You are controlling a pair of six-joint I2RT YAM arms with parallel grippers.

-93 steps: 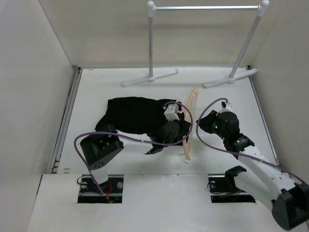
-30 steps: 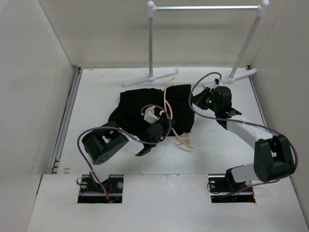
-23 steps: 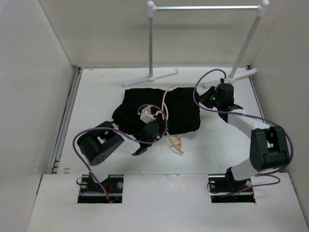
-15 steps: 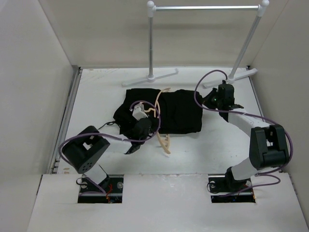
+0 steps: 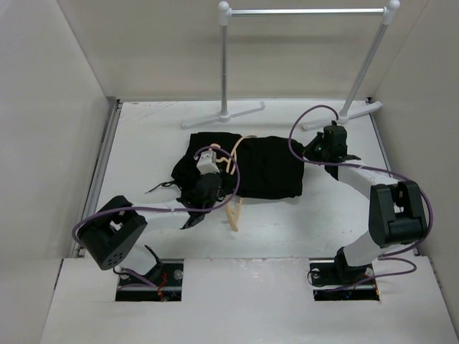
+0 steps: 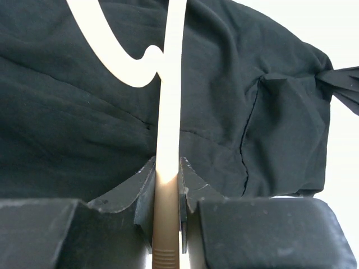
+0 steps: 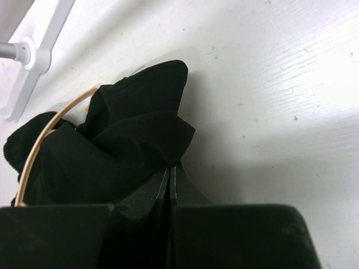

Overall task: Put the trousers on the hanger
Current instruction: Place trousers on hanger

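Here, on the white table [image 5: 143, 136] between pale walls [image 5: 50, 107], the left gripper [image 6: 167, 171] clamps the hanger [image 5: 235, 209], which runs upward from lower centre across the trousers [image 5: 265, 168] lying left-to-right mid-frame, their right end pinched by the right gripper [image 7: 170, 168], below the rail [image 5: 308, 11] at top.

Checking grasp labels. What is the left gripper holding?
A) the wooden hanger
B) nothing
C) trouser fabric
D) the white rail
A: in the left wrist view the left gripper is shut on the tan bar of the hanger, and the trousers lie beyond it, outside the fingers.
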